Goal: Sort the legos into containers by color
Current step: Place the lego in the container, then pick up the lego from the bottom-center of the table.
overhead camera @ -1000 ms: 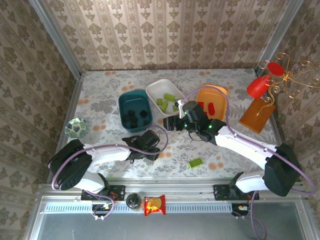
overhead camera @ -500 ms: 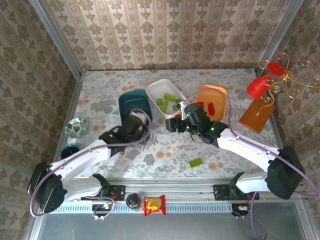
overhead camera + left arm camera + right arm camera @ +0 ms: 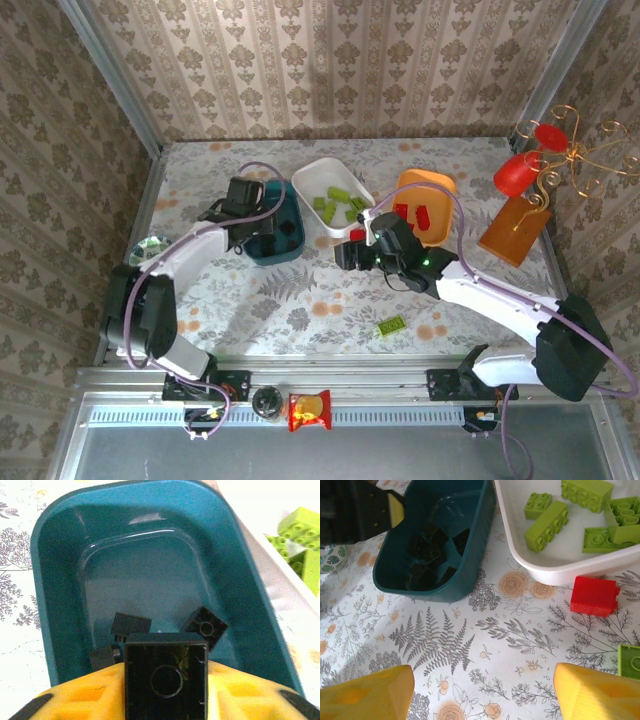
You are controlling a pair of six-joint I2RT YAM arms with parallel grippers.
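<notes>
My left fingers (image 3: 85, 695) are clamped on a black brick (image 3: 165, 677), holding it over the teal tub (image 3: 55, 580) on the left of the worktop (image 3: 300, 300), where other black bricks (image 3: 131, 625) lie on the tub's bottom. Just right of it, the white tub (image 3: 570, 570) holds lime bricks (image 3: 546, 525), and a red brick (image 3: 594, 596) lies on the worktop just beside the tub's near rim. My right fingers (image 3: 370, 692) stand wide apart, gripping nothing, above the worktop near that red brick, with the orange tub (image 3: 428, 182) and its red bricks (image 3: 420, 213) farther right and a lone lime brick (image 3: 391, 325) nearer the front.
</notes>
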